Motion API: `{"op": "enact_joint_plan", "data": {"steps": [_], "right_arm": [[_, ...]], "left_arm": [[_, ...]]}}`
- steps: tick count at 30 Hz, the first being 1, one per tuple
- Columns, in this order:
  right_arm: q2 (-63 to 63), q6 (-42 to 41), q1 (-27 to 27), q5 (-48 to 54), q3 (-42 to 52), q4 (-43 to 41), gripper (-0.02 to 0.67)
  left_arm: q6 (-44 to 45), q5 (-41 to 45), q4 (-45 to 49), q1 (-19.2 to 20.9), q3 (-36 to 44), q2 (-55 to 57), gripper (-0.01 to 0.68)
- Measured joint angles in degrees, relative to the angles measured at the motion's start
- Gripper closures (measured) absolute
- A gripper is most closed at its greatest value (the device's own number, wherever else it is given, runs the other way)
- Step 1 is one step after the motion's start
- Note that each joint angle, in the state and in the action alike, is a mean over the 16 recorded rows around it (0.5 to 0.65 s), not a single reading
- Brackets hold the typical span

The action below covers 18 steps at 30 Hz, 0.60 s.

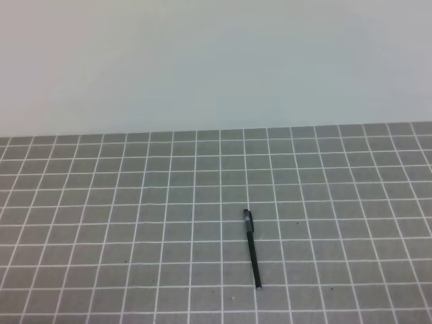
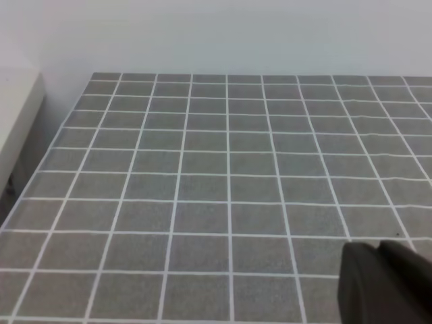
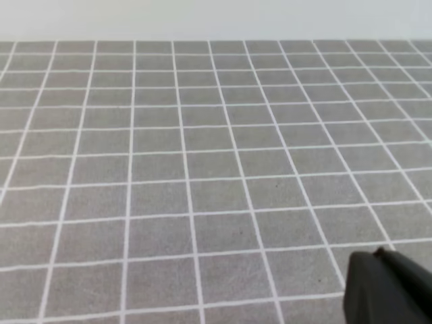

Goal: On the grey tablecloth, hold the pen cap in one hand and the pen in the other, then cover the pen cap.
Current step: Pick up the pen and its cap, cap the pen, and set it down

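The grey tablecloth [image 1: 135, 202] with its white grid covers the table. A slim black pen [image 1: 253, 253] lies on it right of centre in the exterior high view, its small silvery end pointing toward the near edge. At the pen's far end sits a thicker short black piece with a clip, the pen cap [image 1: 248, 218]; whether it is on the pen or only touching it I cannot tell. Neither arm appears in that view. A dark part of my left gripper [image 2: 382, 277] fills the left wrist view's bottom right corner, and my right gripper [image 3: 385, 287] shows likewise. Both are shut and hold nothing visible.
A plain pale wall [image 1: 216, 61] rises behind the cloth's far edge. In the left wrist view a white ledge [image 2: 17, 115] stands just beyond the cloth's left edge.
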Motion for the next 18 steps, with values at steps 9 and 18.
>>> {"op": "enact_joint_plan", "data": {"steps": [9, 18], "right_arm": [[-0.48, 0.78, 0.56, 0.75, 0.1, 0.25, 0.652], [-0.43, 1.01, 1.5, 0.77, 0.05, 0.51, 0.652]], "left_arm": [[0.0, 0.0, 0.01, 0.0, -0.14, 0.08, 0.675], [0.0, 0.0, 0.02, 0.0, -0.28, 0.16, 0.675]]}}
